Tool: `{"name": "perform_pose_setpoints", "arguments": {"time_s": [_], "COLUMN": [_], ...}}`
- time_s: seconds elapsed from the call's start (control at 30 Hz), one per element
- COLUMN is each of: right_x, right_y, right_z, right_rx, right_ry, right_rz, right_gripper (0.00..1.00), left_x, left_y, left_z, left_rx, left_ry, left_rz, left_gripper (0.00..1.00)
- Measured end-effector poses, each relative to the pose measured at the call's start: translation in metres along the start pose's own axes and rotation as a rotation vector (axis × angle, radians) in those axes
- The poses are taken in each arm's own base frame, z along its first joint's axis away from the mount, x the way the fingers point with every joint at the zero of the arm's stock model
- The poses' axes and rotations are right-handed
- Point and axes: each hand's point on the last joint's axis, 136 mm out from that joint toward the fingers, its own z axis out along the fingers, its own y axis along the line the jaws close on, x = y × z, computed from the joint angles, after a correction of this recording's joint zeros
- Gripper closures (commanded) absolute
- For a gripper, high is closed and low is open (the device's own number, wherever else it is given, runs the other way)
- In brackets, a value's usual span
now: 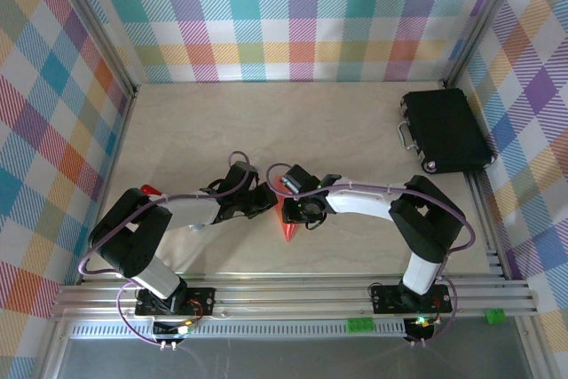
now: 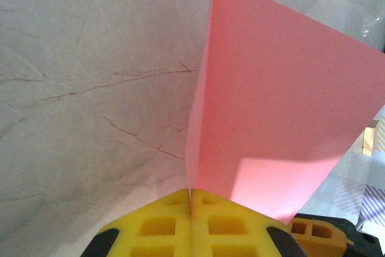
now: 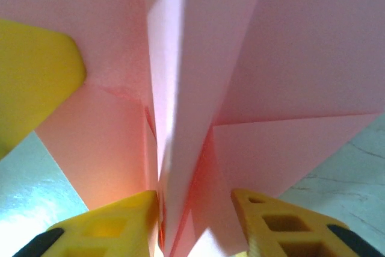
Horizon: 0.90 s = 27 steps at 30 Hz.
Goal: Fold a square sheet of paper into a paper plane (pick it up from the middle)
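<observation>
1. Left tool [image 2: 191, 201]: yellow fingers pressed together, clamped on the paper plane [image 2: 271, 106]. Paper stands upright out of the seam between the pads and fans away ahead of the tool.
2. Right tool [image 3: 195, 212]: fingers apart, straddling the plane's centre ridge. One pad [image 3: 108, 230] against the fold, the other standing off with a gap.
3. Just ahead of the right tool: folded flaps spreading to either side of the ridge, with a yellow finger of the left tool against the paper.
4. Overhead: both tools tip to tip, plane between them, pointed end toward the arm bases.
5. Beneath both tools: pale veined counter [image 1: 311, 122].
6. Further out: black case [image 1: 448, 130] well beyond the right tool, by the wall; small red object [image 1: 151, 191] well behind the left tool.
</observation>
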Motion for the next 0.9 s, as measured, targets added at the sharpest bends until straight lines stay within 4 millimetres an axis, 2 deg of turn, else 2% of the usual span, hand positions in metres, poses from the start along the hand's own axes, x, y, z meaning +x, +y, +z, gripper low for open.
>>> {"name": "perform_pose_setpoints", "arguments": {"time_s": [0.33,0.63,0.9], "right_x": [-0.002,-0.004,-0.001], "right_y": [0.003,0.002,-0.006], "right_z": [-0.003,-0.001,0.001], "right_rx": [0.002,0.022,0.076], "right_ry": [0.002,0.013,0.029], "right_rz": [0.058,0.083,0.088], "right_gripper": [0.64,0.71,0.73], "left_x": [0.0,-0.002,-0.02], "left_y": [-0.002,0.001,0.007], "left_z": [0.0,-0.001,-0.024], "left_rx": [0.01,-0.003,-0.043], "left_ry": [0.004,-0.009,-0.117], "left_rz": [0.001,-0.008,-0.017], "left_gripper": [0.95,0.77,0.6]}}
